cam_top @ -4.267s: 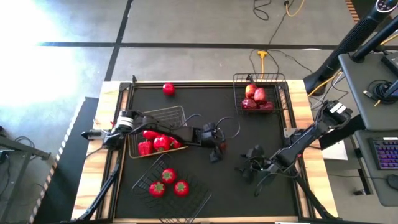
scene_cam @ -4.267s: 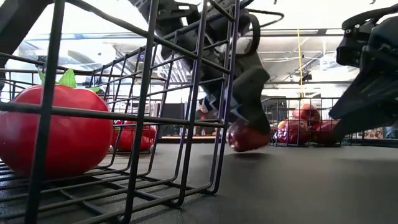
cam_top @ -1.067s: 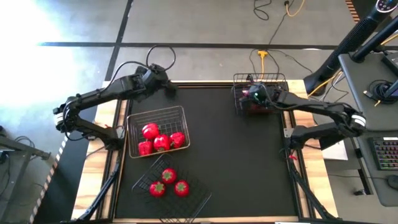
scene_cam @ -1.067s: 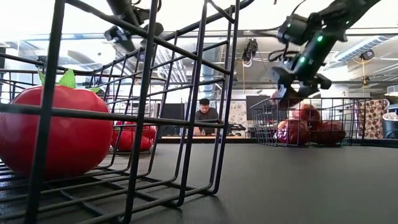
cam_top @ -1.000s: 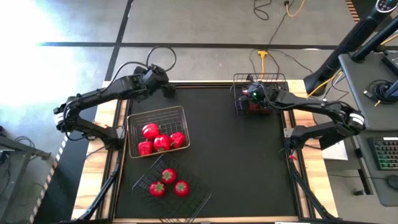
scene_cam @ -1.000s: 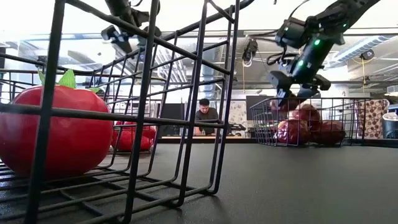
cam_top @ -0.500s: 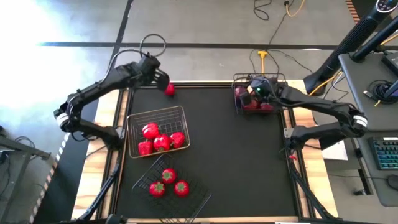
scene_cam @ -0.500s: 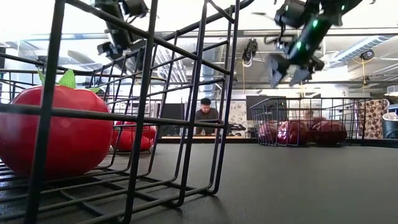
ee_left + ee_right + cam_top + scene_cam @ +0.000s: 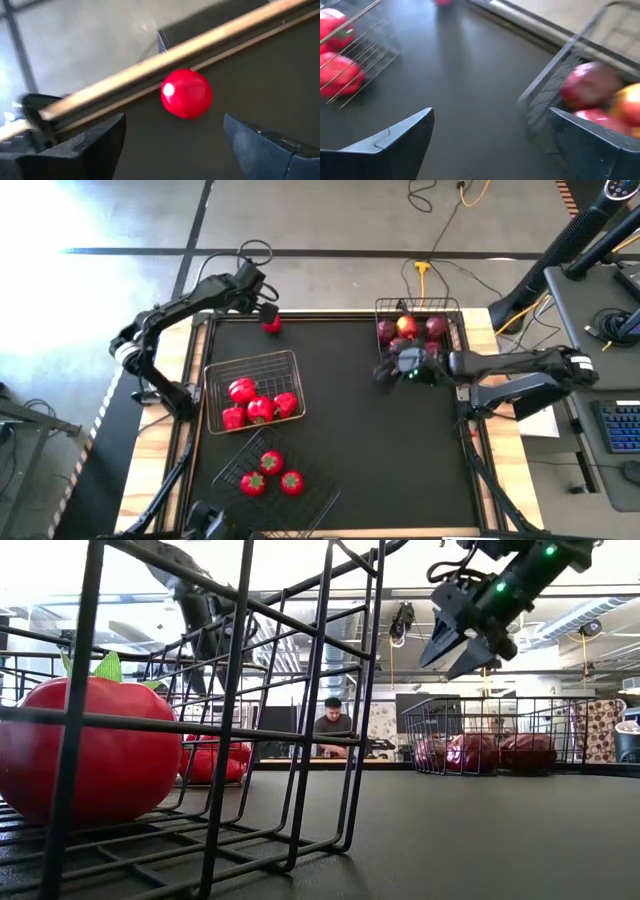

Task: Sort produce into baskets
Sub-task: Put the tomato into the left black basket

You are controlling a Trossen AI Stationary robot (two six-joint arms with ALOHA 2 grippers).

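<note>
Hovering at the table's far left edge, the left gripper (image 9: 266,308) spreads its empty fingers wide around a loose red tomato (image 9: 271,324) by the wooden rim, while the right gripper (image 9: 385,372), also wide open and empty, hangs over bare mat beside the apple basket (image 9: 380,315).

Your right tool (image 9: 385,372) is backing out of the apple basket (image 9: 452,320), empty; left tool (image 9: 262,308) is closing on the loose red fruit (image 9: 271,324).
</note>
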